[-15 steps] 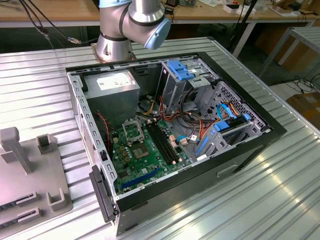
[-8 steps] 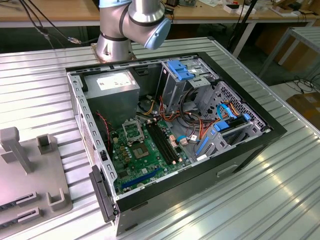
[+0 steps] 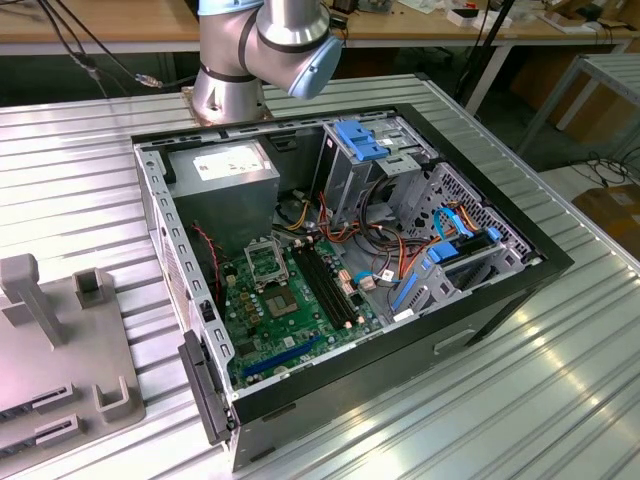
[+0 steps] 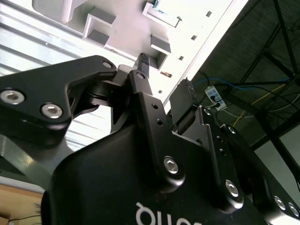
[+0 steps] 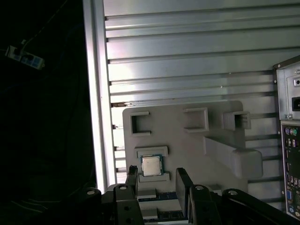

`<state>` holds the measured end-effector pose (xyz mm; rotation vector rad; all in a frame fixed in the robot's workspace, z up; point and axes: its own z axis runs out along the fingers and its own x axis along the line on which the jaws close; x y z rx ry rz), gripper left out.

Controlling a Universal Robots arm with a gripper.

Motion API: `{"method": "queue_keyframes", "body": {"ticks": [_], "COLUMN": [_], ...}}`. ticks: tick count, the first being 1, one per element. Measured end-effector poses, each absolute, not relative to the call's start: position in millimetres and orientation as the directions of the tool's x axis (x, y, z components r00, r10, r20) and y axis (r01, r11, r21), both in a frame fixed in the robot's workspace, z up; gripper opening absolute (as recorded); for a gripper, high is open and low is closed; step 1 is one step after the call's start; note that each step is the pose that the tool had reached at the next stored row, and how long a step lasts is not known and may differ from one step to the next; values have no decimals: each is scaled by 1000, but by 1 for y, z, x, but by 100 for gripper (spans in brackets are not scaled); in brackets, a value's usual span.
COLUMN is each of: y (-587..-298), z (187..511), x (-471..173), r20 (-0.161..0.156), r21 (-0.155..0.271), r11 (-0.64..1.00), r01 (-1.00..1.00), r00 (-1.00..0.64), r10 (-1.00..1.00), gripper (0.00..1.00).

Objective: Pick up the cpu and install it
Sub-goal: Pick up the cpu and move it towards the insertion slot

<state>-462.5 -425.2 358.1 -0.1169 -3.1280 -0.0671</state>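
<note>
Spreading across the exterior view is the ribbed metal bench [image 3: 560,400], and on it lies the open computer case [image 3: 500,290]. Its green motherboard [image 3: 290,320] faces up, the grey power supply [image 3: 225,170] sits at the far end, and the framed socket [image 3: 262,262] is near that box. At the far side of the case stands the arm [image 3: 270,40], its big grey joint up at the top edge. Over at the exterior view's left sits the grey fixture plate [image 3: 90,345], well apart from the socket.

Now the first wrist view looks down on that plate, and there it is: the cpu [image 5: 150,165], silver top up, lying flat in a shallow pocket. The gripper [image 5: 158,180] hangs over it, jaws apart and clamped on nothing. The cpu lies well below the two black fingers [image 5: 132,180], in the picture closer to one than the other; they do not touch it.

The second wrist view takes the gripper from behind its black body, jaws parted, with the plate's raised blocks beyond the tips
</note>
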Motion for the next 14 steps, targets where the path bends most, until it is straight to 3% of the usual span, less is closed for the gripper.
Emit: {"method": "queue_keyframes", "body": {"ticks": [14], "y": [-428], "z": [349], "x": [-463], "r20": [20], "r21": [36], "r11": [999], "r01": [-5], "r00": [-1000], "r10": [-6], "gripper": [46]}}
